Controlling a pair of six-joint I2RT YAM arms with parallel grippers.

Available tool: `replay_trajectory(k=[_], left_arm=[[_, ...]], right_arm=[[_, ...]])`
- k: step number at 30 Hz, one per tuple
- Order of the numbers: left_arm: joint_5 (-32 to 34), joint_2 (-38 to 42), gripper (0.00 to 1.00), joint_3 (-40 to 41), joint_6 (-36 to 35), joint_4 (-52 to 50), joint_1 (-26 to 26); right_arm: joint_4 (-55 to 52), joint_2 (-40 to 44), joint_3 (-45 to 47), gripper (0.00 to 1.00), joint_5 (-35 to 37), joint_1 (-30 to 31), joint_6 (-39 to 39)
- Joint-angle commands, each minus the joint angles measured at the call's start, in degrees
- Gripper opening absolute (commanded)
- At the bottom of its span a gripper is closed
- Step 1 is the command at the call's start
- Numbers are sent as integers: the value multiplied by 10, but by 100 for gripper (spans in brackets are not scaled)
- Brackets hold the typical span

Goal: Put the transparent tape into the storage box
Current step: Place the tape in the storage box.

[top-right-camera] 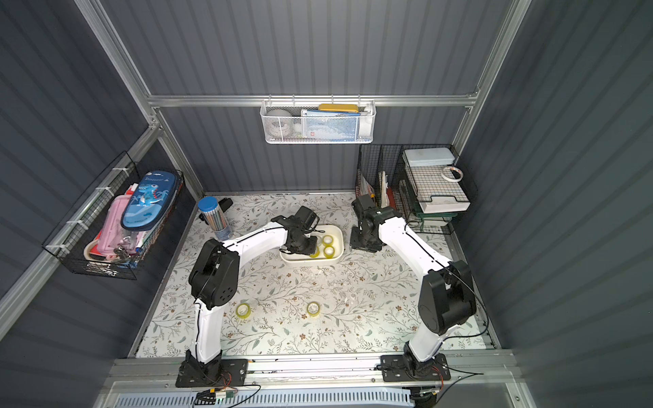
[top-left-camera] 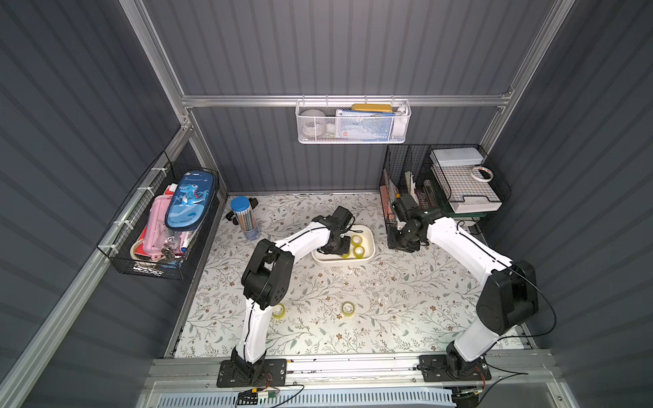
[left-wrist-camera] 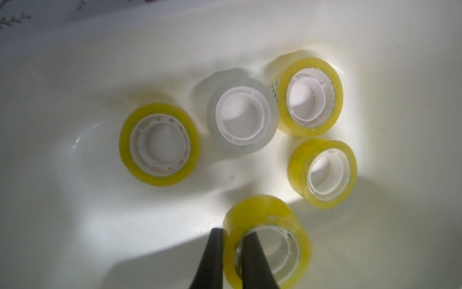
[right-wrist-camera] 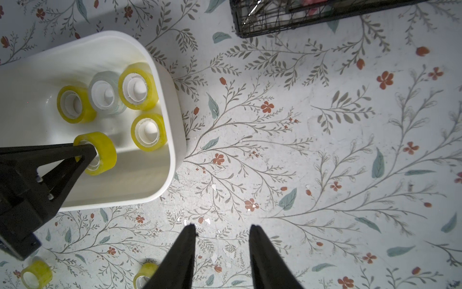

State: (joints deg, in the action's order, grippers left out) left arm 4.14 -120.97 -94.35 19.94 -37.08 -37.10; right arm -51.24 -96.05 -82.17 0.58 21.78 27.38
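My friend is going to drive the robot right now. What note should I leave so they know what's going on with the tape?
Left gripper: shut on a yellow tape roll, pinching its wall, inside the storage box.
Right gripper: open, empty, above the table beside the box.
Done: four rolls lie in the box, three yellow and one colourless.
To do: release the held roll, then fetch the two yellow rolls on the table near the arms' bases.

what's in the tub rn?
Four loose rolls: three yellow, one clear. A fifth yellow roll hangs inside, pinched by the left claw. Can't see the tub floor under it.
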Motion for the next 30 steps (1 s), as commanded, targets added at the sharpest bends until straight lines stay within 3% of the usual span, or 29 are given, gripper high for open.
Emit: replay_trajectory(k=[1, 13, 19, 30], left_arm=[[-12, -15, 0, -9, -12, 6, 5], [-26, -42, 0, -8, -12, 30, 5], [-28, -36, 19, 3, -12, 29, 6], [-35, -7, 32, 36, -12, 31, 5]], right_arm=[[-14, -11, -10, 40, -3, -4, -2], [-14, -18, -11, 40, -8, -7, -5], [-13, -20, -11, 40, -17, -7, -5], [-17, -15, -10, 40, -26, -6, -1]])
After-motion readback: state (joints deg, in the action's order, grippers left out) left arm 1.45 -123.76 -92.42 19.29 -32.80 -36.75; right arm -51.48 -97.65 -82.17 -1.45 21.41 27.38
